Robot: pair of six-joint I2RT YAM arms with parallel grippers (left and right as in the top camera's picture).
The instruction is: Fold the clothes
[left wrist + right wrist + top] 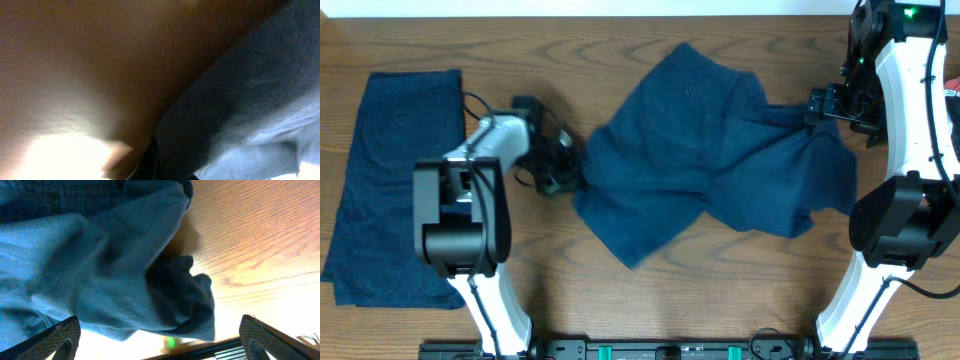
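A crumpled navy garment [710,165] lies in the middle of the wooden table. A second navy garment [395,180] lies flat at the far left. My left gripper [563,168] is low at the crumpled garment's left edge. Its wrist view is blurred, with dark cloth [240,110] bunched right at the jaws [152,170]; no spread fingers show, so it looks shut on that edge. My right gripper [817,106] is at the garment's right tip. Its fingers [162,340] are wide open, with the cloth [125,270] lying below them.
The wooden table [620,300] runs to a dark rail at the front edge [650,350]. Both arm bases stand near the front, the left one [460,220] beside the flat garment and the right one [900,220] by the right edge.
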